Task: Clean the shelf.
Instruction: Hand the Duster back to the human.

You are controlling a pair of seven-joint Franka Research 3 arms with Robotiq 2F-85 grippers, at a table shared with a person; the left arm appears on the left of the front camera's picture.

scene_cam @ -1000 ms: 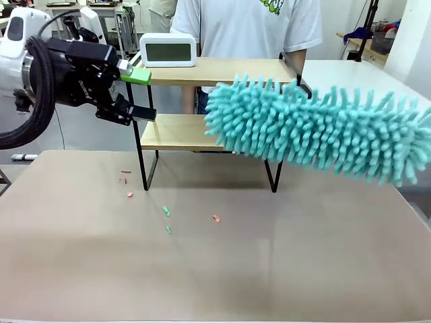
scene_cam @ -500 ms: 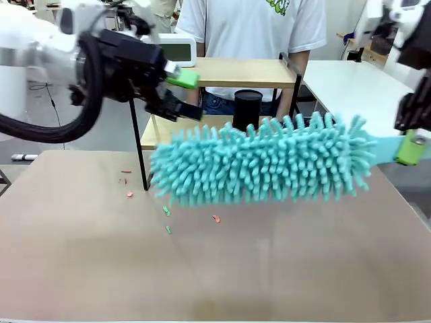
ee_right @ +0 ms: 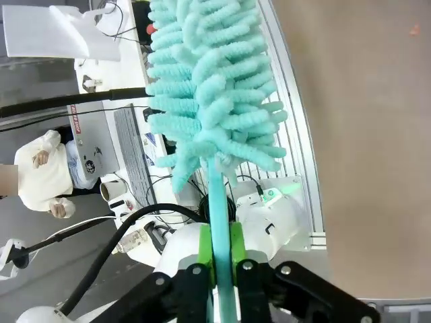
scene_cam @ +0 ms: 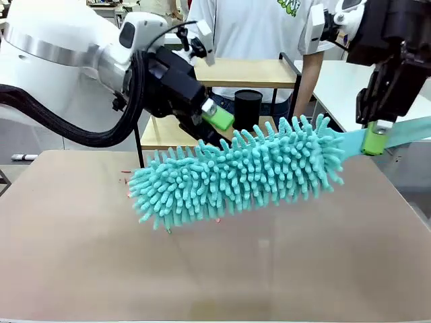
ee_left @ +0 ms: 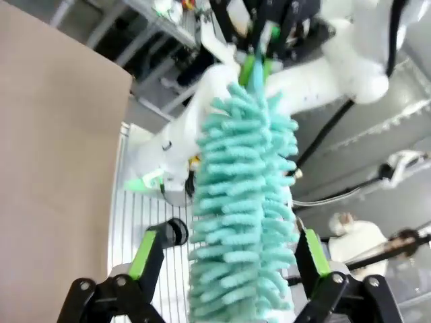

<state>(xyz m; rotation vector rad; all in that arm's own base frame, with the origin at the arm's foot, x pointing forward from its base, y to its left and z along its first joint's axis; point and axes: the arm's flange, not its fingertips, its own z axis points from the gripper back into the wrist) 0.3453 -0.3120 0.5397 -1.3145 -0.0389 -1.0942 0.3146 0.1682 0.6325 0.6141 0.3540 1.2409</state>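
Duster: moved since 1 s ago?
Yes. The duster swung toward picture left and lower, off the shelf front to above the table.

No words, brands or numbers can be made out anywhere. The green print on the person's white shirt (scene_cam: 256,27) is cut off and unreadable.

Two-tier wooden shelf (scene_cam: 259,73), black frame, upright, table's far edge

Right gripper (ee_right: 220,259) at bottom center, green-padded fingers (ee_right: 206,252) pinched on the teal handle of a fluffy teal duster (ee_right: 205,87). Duster head stretching up to the top edge. Tan counter (ee_right: 363,148) on the right side, one small red scrap (ee_right: 415,29) at upper right. Person in white (ee_right: 44,171) at far left.
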